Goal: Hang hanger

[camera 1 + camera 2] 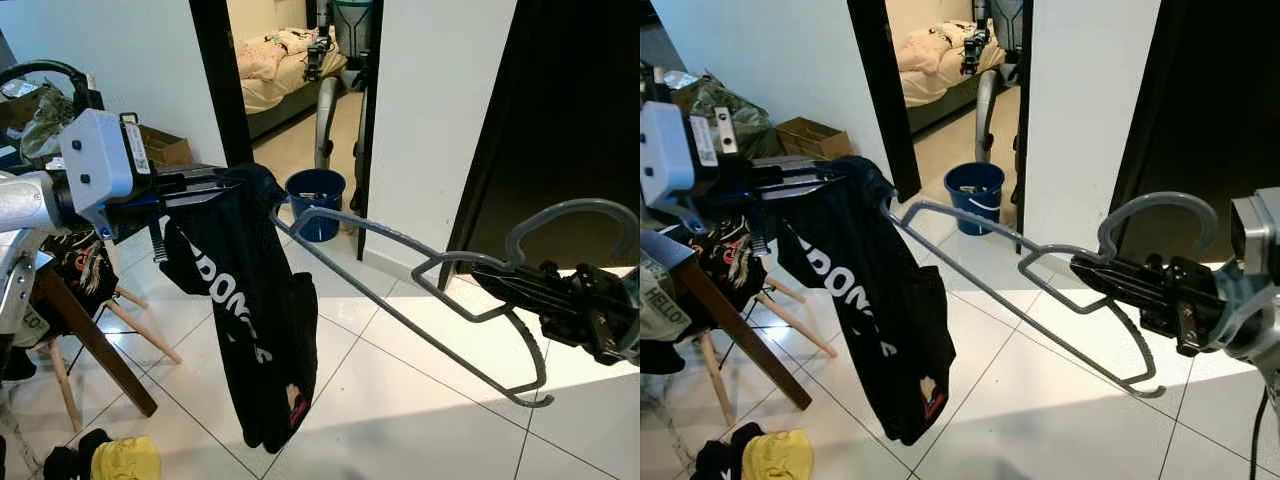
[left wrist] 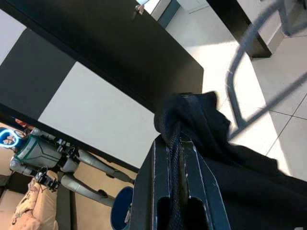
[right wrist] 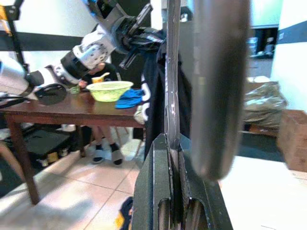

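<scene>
A grey plastic hanger [image 1: 400, 290] is held out over the tiled floor, its hook [image 1: 575, 215] curving up at the right. My right gripper [image 1: 495, 278] is shut on the hanger near the base of the hook. A black T-shirt with white lettering [image 1: 245, 300] hangs from my left gripper. My left gripper [image 1: 228, 185] is shut on the shirt's bunched top edge, where it meets the hanger's end. In the left wrist view the black cloth [image 2: 192, 124] is pinched between the fingers [image 2: 201, 191]. The right wrist view looks along the hanger bar [image 3: 171, 72].
A blue bucket [image 1: 315, 200] stands by a doorway to a bedroom. A wooden table [image 1: 85, 330] with clothes and a chair is at the left; yellow and black clothing [image 1: 115, 460] lies on the floor. A dark doorway [image 1: 560, 120] is behind the right gripper.
</scene>
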`<state>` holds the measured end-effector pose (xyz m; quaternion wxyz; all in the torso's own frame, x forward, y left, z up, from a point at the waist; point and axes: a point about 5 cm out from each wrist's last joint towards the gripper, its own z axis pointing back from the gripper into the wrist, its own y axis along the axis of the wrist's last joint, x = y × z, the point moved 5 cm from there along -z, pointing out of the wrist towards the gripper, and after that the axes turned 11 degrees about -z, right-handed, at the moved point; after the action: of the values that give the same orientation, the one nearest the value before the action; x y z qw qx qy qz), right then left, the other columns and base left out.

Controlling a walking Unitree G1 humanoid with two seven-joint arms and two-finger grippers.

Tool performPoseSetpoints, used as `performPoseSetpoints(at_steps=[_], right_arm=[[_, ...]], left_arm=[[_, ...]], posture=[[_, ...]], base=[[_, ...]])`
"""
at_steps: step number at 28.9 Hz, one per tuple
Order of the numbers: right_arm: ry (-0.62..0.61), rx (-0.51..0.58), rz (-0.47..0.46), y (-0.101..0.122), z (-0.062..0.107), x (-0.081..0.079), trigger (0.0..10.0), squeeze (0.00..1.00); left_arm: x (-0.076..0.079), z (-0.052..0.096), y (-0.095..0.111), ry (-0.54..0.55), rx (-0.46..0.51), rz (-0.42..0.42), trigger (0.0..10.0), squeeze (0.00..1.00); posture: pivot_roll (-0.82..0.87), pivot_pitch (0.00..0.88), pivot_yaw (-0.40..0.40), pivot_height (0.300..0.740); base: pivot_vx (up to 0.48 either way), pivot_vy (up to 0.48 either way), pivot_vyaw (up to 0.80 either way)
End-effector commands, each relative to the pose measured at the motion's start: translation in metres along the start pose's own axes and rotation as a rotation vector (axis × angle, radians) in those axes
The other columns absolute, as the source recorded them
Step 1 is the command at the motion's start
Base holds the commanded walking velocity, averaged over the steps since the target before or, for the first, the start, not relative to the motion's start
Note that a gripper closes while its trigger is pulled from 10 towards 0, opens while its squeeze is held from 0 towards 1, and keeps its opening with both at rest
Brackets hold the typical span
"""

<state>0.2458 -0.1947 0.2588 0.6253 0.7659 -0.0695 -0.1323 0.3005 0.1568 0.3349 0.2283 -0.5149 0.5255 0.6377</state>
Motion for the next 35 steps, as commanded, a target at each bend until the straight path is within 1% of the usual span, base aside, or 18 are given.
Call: performPoseSetpoints(at_steps=[1,4,5,8,18,19,24,25,27,28,29,30,32,33,35], right_arm=[[0.025,-0.005,0.019,0.001,-0.005,-0.004,10.0,0.0],[0.07,-0.014,-0.009,-0.007,-0.014,-0.01,10.0,0.0],[0.07,-0.014,-0.009,-0.007,-0.014,-0.01,10.0,0.0],[0.103,-0.014,-0.019,-0.01,-0.022,-0.015,10.0,0.0],[0.103,-0.011,-0.008,-0.009,-0.025,-0.015,10.0,0.0],[0.087,-0.011,0.003,-0.008,-0.024,-0.013,10.0,0.0],[0.08,-0.012,0.006,-0.007,-0.022,-0.012,10.0,0.0],[0.075,-0.012,0.008,-0.006,-0.021,-0.012,10.0,0.0],[0.05,-0.018,0.017,-0.002,-0.01,-0.011,10.0,0.0],[0.05,-0.018,0.017,-0.002,-0.01,-0.011,10.0,0.0],[0.038,-0.023,0.02,0.001,-0.004,-0.011,10.0,0.0],[0.038,-0.023,0.02,0.001,-0.004,-0.011,10.0,0.0],[0.019,-0.045,0.024,0.003,0.005,-0.01,10.0,0.0],[0.019,-0.045,0.024,0.003,0.005,-0.01,10.0,0.0],[-0.001,-0.069,0.03,0.004,0.011,-0.008,10.0,0.0]], left_arm=[[-0.004,-0.004,0.007,0.0,0.033,-0.017,10.0,0.0],[-0.003,-0.005,0.006,0.003,0.033,-0.015,10.0,0.0],[-0.003,-0.005,0.006,0.003,0.033,-0.015,10.0,0.0],[-0.003,-0.006,0.006,0.006,0.032,-0.012,10.0,0.0],[-0.003,-0.007,0.008,0.003,0.041,-0.01,10.0,0.0],[-0.003,-0.007,0.009,0.001,0.043,-0.009,10.0,0.0],[-0.003,-0.007,0.009,0.0,0.044,-0.009,10.0,0.0],[-0.003,-0.006,0.009,0.0,0.043,-0.009,10.0,0.0],[-0.003,-0.006,0.009,-0.003,0.042,-0.01,10.0,0.0],[-0.003,-0.006,0.009,-0.003,0.042,-0.01,10.0,0.0],[-0.003,-0.006,0.009,-0.005,0.042,-0.01,10.0,0.0],[-0.003,-0.006,0.009,-0.005,0.042,-0.01,10.0,0.0],[-0.003,-0.006,0.009,-0.008,0.042,-0.012,10.0,0.0],[-0.003,-0.006,0.009,-0.008,0.042,-0.012,10.0,0.0],[-0.003,-0.006,0.009,-0.009,0.042,-0.013,10.0,0.0]], posture=[[-0.03,0.0,0.091,0.74],[-0.04,0.0,0.091,0.74],[-0.04,0.0,0.091,0.74],[-0.04,0.0,0.094,0.74],[-0.03,0.0,0.095,0.74],[-0.03,0.0,0.096,0.74],[-0.03,0.0,0.096,0.74],[-0.03,0.0,0.096,0.74],[-0.03,0.0,0.098,0.74],[-0.03,0.0,0.098,0.74],[-0.04,0.0,0.1,0.74],[-0.04,0.0,0.1,0.74],[-0.04,0.0,0.1,0.74],[-0.04,0.0,0.1,0.74],[-0.04,0.0,0.099,0.74]], base=[[0.0,0.0,0.0],[0.0,0.0,0.0],[0.0,0.0,0.0],[0.0,0.0,0.0],[0.0,0.0,0.0],[0.0,0.0,0.0],[0.0,0.0,0.0],[0.0,0.0,0.0],[0.0,0.0,0.0],[0.0,0.0,0.0],[0.0,0.0,0.0],[0.0,0.0,0.0],[0.0,0.0,0.0],[0.0,0.0,0.0],[0.0,0.0,0.0]])
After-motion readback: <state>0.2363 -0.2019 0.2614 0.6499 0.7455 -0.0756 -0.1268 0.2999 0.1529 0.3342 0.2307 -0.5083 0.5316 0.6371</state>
